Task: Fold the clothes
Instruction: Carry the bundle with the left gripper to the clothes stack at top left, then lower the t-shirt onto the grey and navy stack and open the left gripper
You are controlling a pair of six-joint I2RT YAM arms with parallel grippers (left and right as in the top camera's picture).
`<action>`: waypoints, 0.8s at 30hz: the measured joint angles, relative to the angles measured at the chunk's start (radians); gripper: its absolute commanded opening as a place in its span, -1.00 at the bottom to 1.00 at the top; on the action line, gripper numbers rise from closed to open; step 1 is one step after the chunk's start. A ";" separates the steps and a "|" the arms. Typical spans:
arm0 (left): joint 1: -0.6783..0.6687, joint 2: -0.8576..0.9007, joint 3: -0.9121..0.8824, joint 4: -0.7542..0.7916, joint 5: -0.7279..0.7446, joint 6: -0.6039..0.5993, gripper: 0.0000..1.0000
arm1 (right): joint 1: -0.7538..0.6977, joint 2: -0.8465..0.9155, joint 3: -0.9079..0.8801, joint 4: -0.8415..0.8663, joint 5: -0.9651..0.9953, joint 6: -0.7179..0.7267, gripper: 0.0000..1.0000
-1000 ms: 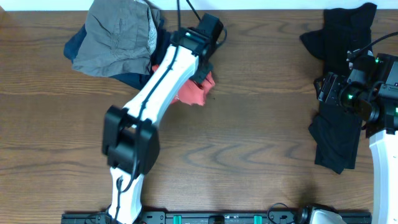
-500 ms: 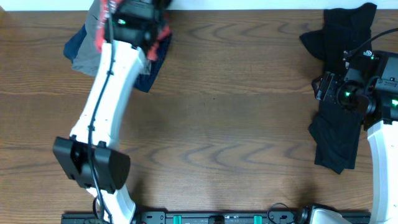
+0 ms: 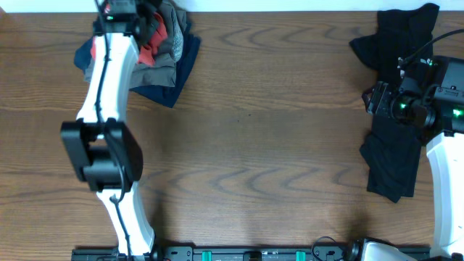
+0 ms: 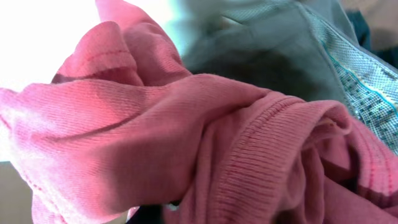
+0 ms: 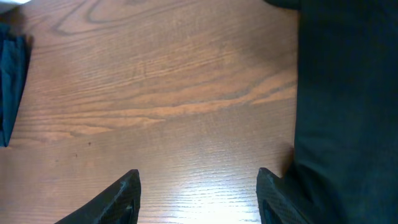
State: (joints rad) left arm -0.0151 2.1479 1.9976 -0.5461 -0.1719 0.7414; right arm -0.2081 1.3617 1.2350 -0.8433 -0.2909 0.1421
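**Overhead view.** A brown wood-grain table [image 3: 275,145] carries four garments in two groups. At the upper left of the frame lies a crumpled heap of three. It holds one coral-red T-shirt [image 3: 148,45] bunched on top, one grey-khaki piece [image 3: 161,71] of woven cloth, and one navy piece [image 3: 185,61] at the bottom, showing at both sides of the heap. The left arm [image 3: 109,87] reaches up the frame to this heap. The fingers of the left gripper [image 3: 145,18] are among the cloth, nearly closed on the coral-red T-shirt. At the right edge lies one black shirt [image 3: 395,170], long and limp, with the right arm above its middle.

**Left wrist view.** Soft folds of coral jersey fill the frame, with a ribbed band at lower right. Behind them, the grey cloth shows a finely checked lining.

**Right wrist view.** The right gripper [image 5: 199,199] is spread wide over bare wood and holds nothing. Black fabric lies just beside one finger.
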 measured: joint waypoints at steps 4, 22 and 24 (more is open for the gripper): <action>-0.006 0.069 0.000 0.014 0.016 -0.006 0.96 | 0.000 0.008 0.000 0.000 0.000 0.001 0.15; -0.014 -0.194 0.013 -0.039 0.025 -0.393 0.96 | 0.000 0.012 0.000 0.018 0.000 0.004 0.15; 0.005 -0.164 0.013 -0.044 0.033 -0.439 0.96 | 0.000 0.012 0.000 0.018 0.000 0.004 0.15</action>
State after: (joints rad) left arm -0.0105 1.9842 2.0102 -0.5903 -0.1390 0.3023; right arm -0.2081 1.3735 1.2350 -0.8253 -0.2909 0.1459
